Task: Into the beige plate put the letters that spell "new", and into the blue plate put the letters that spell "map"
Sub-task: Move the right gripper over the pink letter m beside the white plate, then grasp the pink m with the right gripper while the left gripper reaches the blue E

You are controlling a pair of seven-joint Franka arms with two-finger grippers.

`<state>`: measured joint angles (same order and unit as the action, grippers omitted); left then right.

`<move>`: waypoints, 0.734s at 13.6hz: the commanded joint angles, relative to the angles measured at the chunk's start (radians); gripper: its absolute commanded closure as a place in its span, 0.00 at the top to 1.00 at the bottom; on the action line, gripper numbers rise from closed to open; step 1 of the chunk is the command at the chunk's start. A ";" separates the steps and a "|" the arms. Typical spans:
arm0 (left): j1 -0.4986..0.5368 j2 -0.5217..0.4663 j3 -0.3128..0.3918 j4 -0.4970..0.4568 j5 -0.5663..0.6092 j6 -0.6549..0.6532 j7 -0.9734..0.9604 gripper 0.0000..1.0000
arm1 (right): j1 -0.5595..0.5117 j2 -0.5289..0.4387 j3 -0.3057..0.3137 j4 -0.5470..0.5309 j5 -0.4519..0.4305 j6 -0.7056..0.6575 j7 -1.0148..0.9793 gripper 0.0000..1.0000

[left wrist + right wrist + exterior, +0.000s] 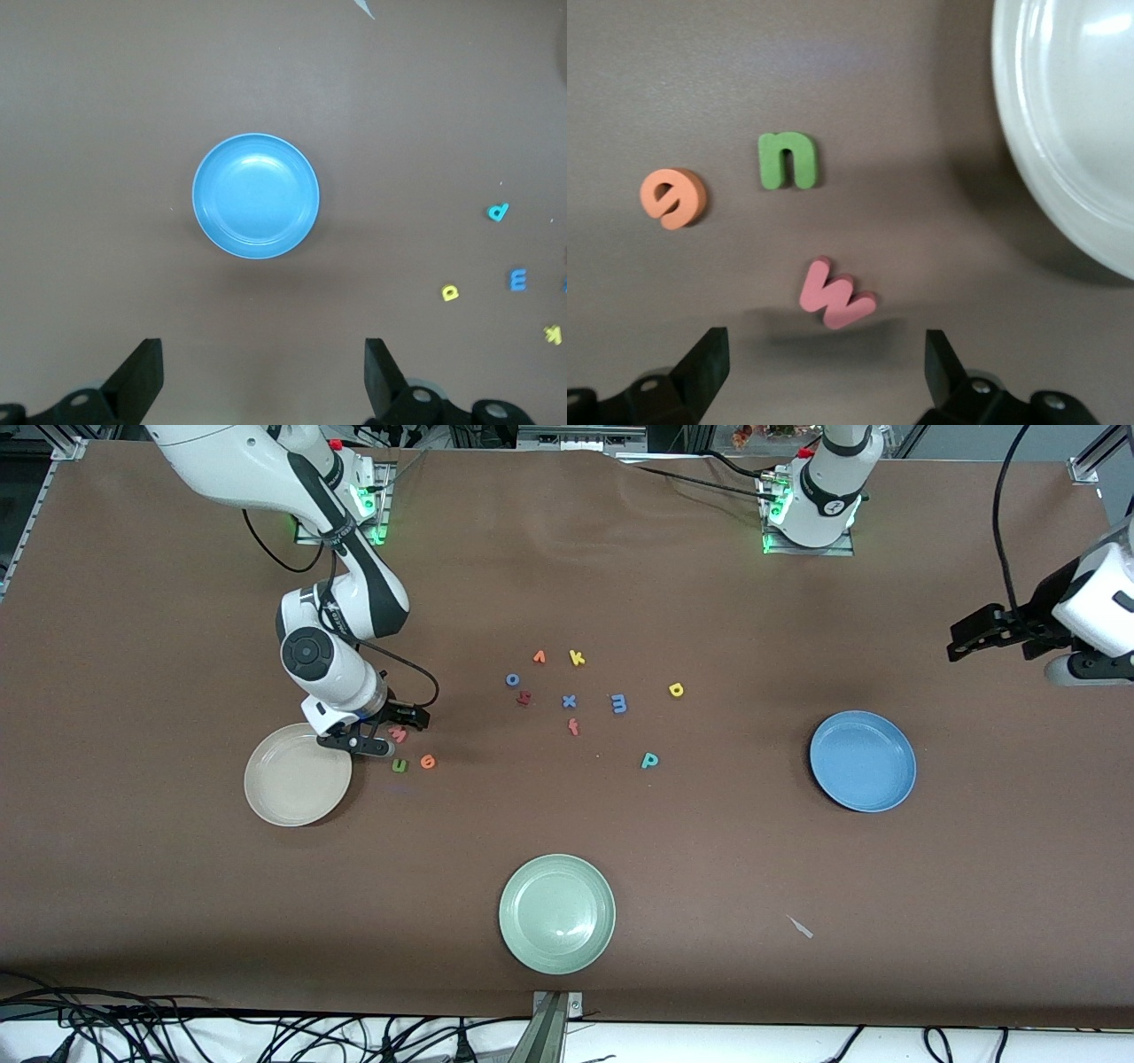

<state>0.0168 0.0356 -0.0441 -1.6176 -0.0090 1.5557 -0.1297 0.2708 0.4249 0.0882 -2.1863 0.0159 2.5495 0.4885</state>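
My right gripper [388,735] hangs open low over the salmon-pink "w" [398,733], beside the beige plate [298,774]. In the right wrist view the "w" [835,294] lies just ahead of the open gripper [824,356], not between the fingers. The green "n" [787,159] and orange "e" [671,197] lie past it, and the beige plate's rim [1045,168] is alongside. The blue "m" [618,703], yellow "a" [676,689] and teal "p" [649,760] lie mid-table. My left gripper [966,639] is moving, open, high up at the left arm's end, looking down on the blue plate [255,196].
A pale green plate [556,913] sits near the front edge. Spare letters lie mid-table: yellow "k" [577,658], orange "v" [539,657], blue "o" [512,679], blue "x" [569,701], red "f" [573,727] and another red letter [524,699]. A paper scrap [801,926] lies nearer the camera than the blue plate [863,761].
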 commanded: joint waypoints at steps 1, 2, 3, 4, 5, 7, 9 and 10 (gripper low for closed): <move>-0.018 0.073 -0.023 0.015 -0.022 0.007 -0.087 1.00 | 0.004 0.002 -0.011 -0.018 -0.040 0.024 0.022 0.92; -0.040 0.102 -0.037 0.015 -0.020 0.007 -0.096 1.00 | 0.004 0.002 -0.016 -0.026 -0.040 0.034 0.022 0.92; -0.069 0.136 -0.043 0.016 -0.022 0.012 -0.097 1.00 | 0.004 0.003 -0.016 -0.030 -0.042 0.047 0.022 0.90; -0.108 0.168 -0.045 0.015 -0.017 0.030 -0.099 1.00 | 0.004 0.009 -0.016 -0.030 -0.040 0.051 0.022 0.88; -0.151 0.188 -0.048 0.007 -0.020 0.084 -0.119 1.00 | 0.004 0.014 -0.016 -0.030 -0.042 0.057 0.022 0.87; -0.202 0.237 -0.062 0.001 -0.029 0.159 -0.203 1.00 | 0.004 0.021 -0.018 -0.030 -0.042 0.066 0.022 0.83; -0.270 0.294 -0.065 -0.002 -0.029 0.223 -0.237 1.00 | 0.004 0.028 -0.018 -0.030 -0.042 0.077 0.022 0.80; -0.305 0.323 -0.066 -0.004 -0.029 0.254 -0.272 1.00 | 0.005 0.029 -0.018 -0.030 -0.042 0.078 0.022 0.79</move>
<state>-0.2363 0.3148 -0.1193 -1.6276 -0.0116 1.7675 -0.3567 0.2705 0.4506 0.0743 -2.2063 -0.0071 2.6014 0.4927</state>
